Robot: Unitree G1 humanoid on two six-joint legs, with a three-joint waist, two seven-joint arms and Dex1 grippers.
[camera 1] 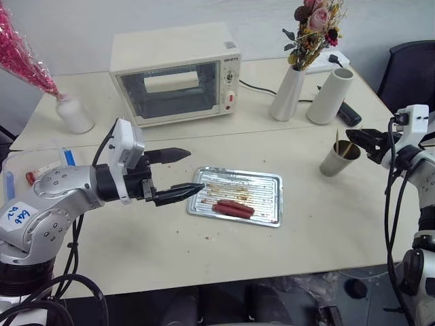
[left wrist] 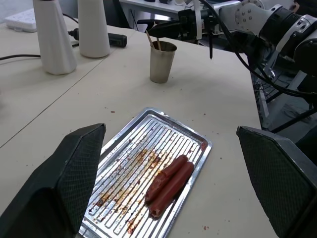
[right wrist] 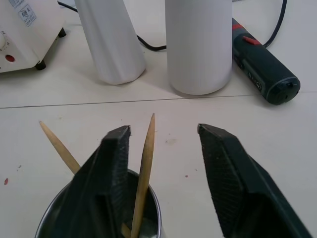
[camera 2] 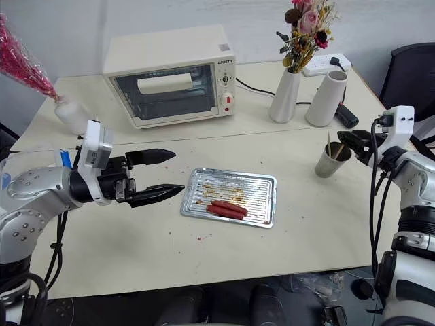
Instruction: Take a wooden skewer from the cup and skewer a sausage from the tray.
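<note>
Right tool [right wrist: 163, 131] straddles a wooden skewer [right wrist: 144, 168]; no label readable.

Silver-grey jointed metal arms with 2 black tapered fingers each.
White boxy wrist camera modules, black cables looped alongside, small round screws on shoulder housings, white handwritten sticker on left arm [camera 1: 47, 204].

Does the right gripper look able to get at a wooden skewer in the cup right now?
Probably yes. The right gripper sits just above the cup, and one wooden skewer stands between its spread fingers with nothing in the way.
</note>
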